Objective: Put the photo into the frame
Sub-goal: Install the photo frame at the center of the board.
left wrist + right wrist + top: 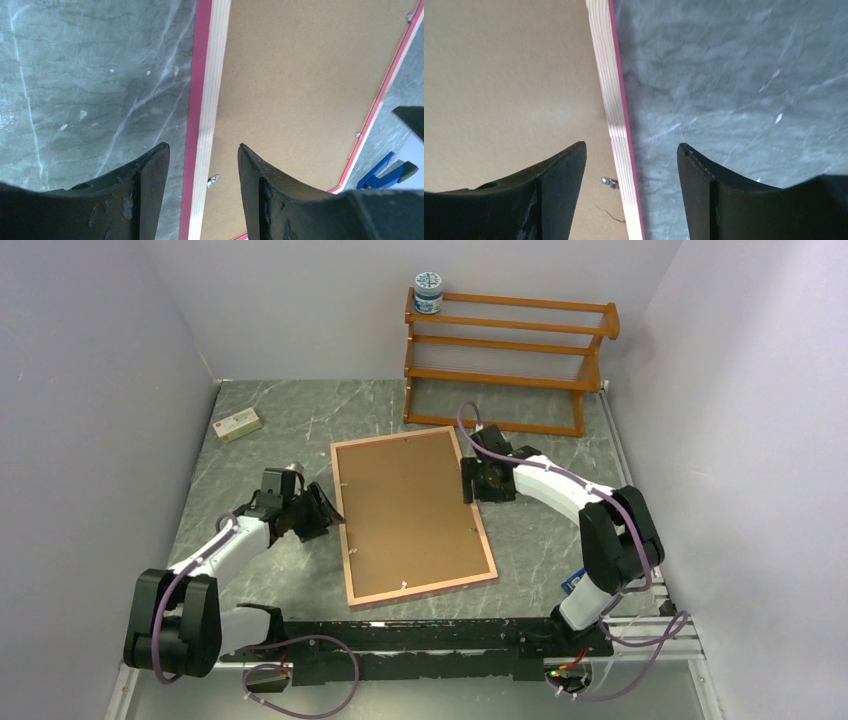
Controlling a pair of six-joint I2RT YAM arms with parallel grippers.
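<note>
1. Closest to the near edge of the bench [540,550], something blue [382,170] shows by the right arm's base. I can't make out what it is.
2. My left gripper [202,147] is low over the frame's left long rail, about midway between the near and far edges. Its fingers are spread, one over bare bench and one over the backing panel [410,515], and they hold nothing.
3. The frame [425,590] lies face down in the middle of the bench, slightly skewed, with its pale wood back up and a pink lip along the outside. The brown panel fills it. A small metal turn clip [213,179] sits just inside the rail by my left gripper.
4. The photo isn't visible in any view. It may be under the panel, but I cannot tell.
5. My right gripper [631,145] is further back on the opposite long rail, towards the frame's far right corner. It is also spread wide astride the rail and empty, with another clip [610,182] near it.
6. Handling, as I judge it: the frame is light and stiff but thin, and its pane is breakable. I'd grip across the wooden rails rather than the panel, and lift both sides evenly so it doesn't twist. The flat rail gives little purchase.
7. Towards the far left corner lies a small box [238,424].
8. At the far edge, right of centre, stands a wooden rack [505,340] with a jar [428,292] on top, well apart from the frame.
</note>
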